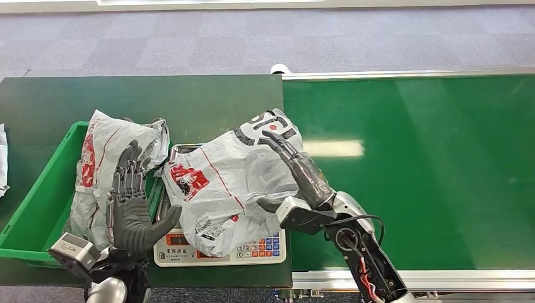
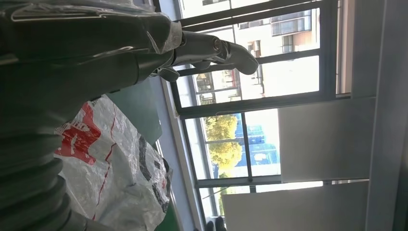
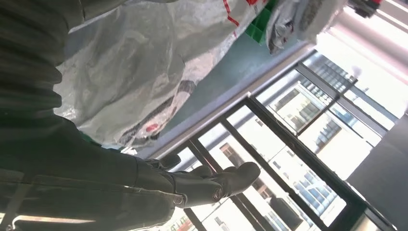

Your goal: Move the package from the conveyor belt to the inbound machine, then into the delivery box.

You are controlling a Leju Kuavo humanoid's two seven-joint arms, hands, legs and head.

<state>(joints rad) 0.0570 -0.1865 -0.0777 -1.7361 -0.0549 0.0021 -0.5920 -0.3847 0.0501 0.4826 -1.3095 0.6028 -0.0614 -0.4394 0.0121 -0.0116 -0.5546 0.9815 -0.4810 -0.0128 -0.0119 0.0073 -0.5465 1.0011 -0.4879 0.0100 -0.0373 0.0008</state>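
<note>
A green delivery box (image 1: 38, 208) at the table's left already holds one bagged parcel (image 1: 101, 158). Just right of it, the left hand (image 1: 132, 208) stands open, fingers apart, palm toward the package (image 1: 221, 183), which lies on the weighing scale (image 1: 252, 249), probably being weighed. The right hand (image 1: 303, 183), also open, flanks its other side, seemingly to squeeze and lift it between both palms. The conveyor belt (image 1: 441, 164) lies beyond.
</note>
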